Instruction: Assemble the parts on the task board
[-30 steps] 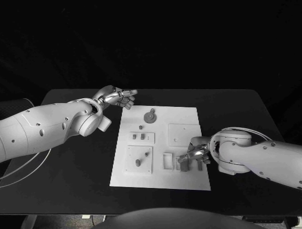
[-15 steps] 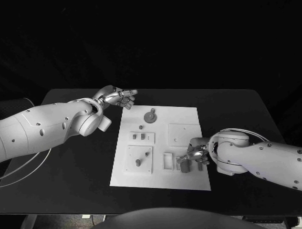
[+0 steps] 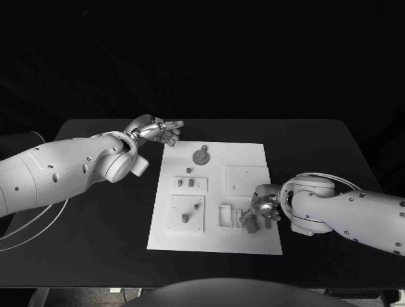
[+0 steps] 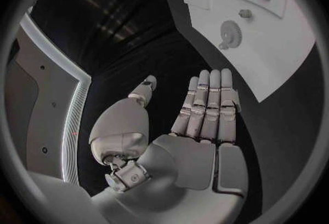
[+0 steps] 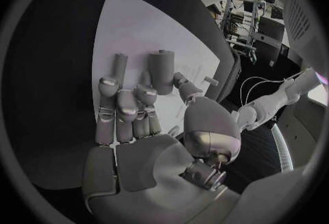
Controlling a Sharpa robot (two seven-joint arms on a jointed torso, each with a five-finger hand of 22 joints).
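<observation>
Lying flat in the middle of the black table (image 3: pixel 91 243), the white rectangular task board (image 3: pixel 216 246) carries several small grey parts. A grey gear-shaped part (image 3: pixel 201 155) is seen near the board's far edge, with a tiny grey peg (image 3: pixel 190 170) just nearer than it. Two small grey blocks (image 3: pixel 187 183) stand in a raised white square by the board's left edge, and a short grey cylinder (image 3: pixel 185 218) stands in a white plate towards the near left corner. A plain raised white square (image 3: pixel 246 178) lies near the right edge.

At the board's near right part, the silver right hand (image 3: pixel 261 211) is lowered onto the board with its fingers curled downwards. A grey cylindrical part (image 3: pixel 248 225) lies on its side just at its fingertips, beside a small white rectangular frame (image 3: pixel 224 216). In the right wrist view two grey cylinders (image 5: pixel 160 73) are seen lying beyond the bent fingers (image 5: pixel 123 109), one thick and one thinner, with the thumb close to the thicker one; whether that part is actually pinched cannot be told.

The silver left hand (image 3: pixel 157 132) is held off the board, above the table just beyond the board's far left corner. Its fingers (image 4: pixel 209 106) are stretched out straight and pressed side by side, with the thumb apart, and nothing is held in it.
</observation>
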